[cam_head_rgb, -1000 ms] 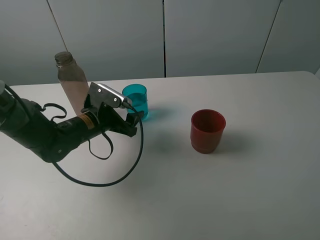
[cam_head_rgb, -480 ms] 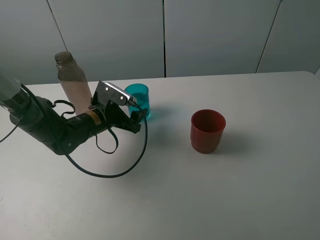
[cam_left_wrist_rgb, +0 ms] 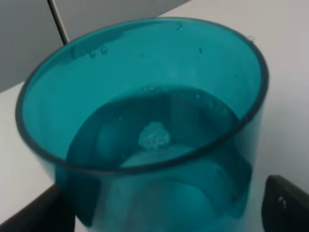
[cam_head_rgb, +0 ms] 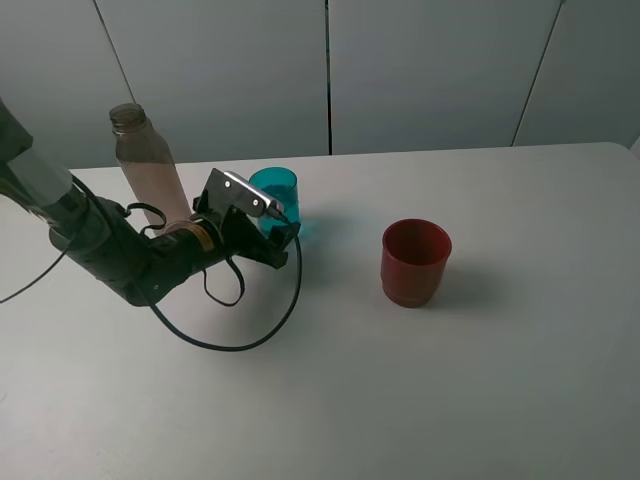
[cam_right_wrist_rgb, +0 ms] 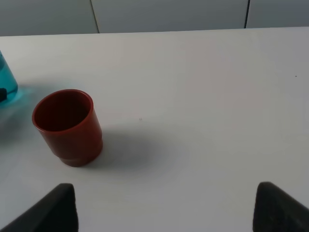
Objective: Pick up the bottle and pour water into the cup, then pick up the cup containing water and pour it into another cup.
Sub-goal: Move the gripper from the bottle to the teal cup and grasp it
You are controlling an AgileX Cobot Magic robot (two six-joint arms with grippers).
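Note:
The cup (cam_head_rgb: 276, 198) is a teal tumbler on the table, and in the left wrist view the cup (cam_left_wrist_rgb: 145, 121) fills the picture with water in its lower part. My left gripper (cam_head_rgb: 281, 234) is open, one finger on each side of the cup's base; the left gripper (cam_left_wrist_rgb: 164, 212) shows only its dark fingertips (cam_left_wrist_rgb: 286, 205), with a gap to the cup wall. The bottle (cam_head_rgb: 143, 168) stands uncapped behind the left arm. The red cup (cam_head_rgb: 415, 262) stands apart to the right, and the red cup (cam_right_wrist_rgb: 68, 126) looks empty. My right gripper (cam_right_wrist_rgb: 164, 210) is open above bare table.
The white table (cam_head_rgb: 480, 380) runs to a grey panelled wall at the back. A black cable (cam_head_rgb: 240, 335) loops from the left arm onto the table in front of the teal cup. The teal cup's edge (cam_right_wrist_rgb: 7, 83) shows in the right wrist view.
My left arm has reached forward and to the right, bringing its open fingers up to either side of the teal cup. Both cups and the bottle have stayed in place.

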